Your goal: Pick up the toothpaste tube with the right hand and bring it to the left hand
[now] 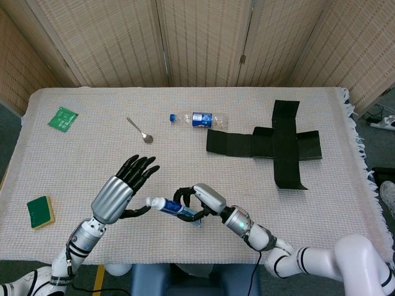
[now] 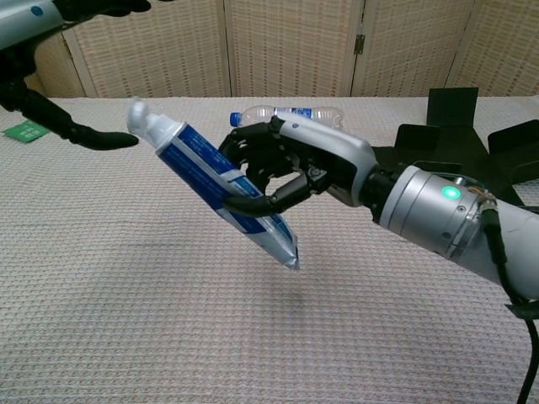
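A blue and white toothpaste tube (image 1: 170, 206) (image 2: 209, 181) hangs above the cloth, white cap toward the left and tilted up in the chest view. My right hand (image 1: 200, 201) (image 2: 295, 168) grips it around the middle, fingers curled about it. My left hand (image 1: 121, 189) is raised just left of the cap, palm toward the tube, fingers spread and empty. In the chest view only its thumb (image 2: 93, 137) and part of the wrist show at the top left. The cap is right by the tip of the left thumb.
A water bottle (image 1: 199, 118) lies at the back centre, a spoon (image 1: 141, 131) to its left. A flattened black box (image 1: 278, 145) covers the right side. A green packet (image 1: 62, 118) is at the far left, a green sponge (image 1: 40, 211) near the front left edge.
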Robot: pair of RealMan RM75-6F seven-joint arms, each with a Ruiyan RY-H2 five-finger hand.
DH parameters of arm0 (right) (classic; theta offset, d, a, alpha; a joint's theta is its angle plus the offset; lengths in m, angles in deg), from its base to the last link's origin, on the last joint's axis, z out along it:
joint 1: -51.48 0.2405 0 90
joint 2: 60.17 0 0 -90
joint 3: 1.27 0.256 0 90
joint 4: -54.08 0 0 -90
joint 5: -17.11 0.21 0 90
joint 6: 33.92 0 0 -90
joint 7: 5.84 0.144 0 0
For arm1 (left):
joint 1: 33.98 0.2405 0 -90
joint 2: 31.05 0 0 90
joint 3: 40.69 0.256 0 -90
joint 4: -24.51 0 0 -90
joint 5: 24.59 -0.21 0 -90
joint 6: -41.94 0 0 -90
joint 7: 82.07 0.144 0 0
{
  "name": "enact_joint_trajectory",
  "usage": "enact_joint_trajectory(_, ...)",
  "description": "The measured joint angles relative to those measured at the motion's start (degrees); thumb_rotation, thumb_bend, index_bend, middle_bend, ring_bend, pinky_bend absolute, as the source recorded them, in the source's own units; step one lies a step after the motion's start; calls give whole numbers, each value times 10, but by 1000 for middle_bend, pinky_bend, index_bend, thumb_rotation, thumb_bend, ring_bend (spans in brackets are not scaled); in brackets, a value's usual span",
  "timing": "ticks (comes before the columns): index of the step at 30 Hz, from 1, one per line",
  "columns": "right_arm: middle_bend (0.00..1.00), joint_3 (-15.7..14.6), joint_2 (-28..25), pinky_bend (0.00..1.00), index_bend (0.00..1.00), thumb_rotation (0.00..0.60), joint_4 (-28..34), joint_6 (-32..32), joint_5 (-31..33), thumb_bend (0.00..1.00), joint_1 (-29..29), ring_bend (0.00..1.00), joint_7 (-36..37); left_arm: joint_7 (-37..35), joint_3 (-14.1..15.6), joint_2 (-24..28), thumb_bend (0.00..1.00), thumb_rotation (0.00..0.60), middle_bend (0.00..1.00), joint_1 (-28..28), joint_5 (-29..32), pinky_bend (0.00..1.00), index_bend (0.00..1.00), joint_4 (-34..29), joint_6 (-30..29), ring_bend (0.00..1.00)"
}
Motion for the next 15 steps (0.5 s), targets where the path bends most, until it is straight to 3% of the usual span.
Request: enact_joint_trajectory(15, 680, -4, 10, 530, 814, 600, -16, 2, 11, 869, -7, 721, -20, -54, -1, 33, 272, 600, 61, 4, 23, 0, 67, -24, -7, 90)
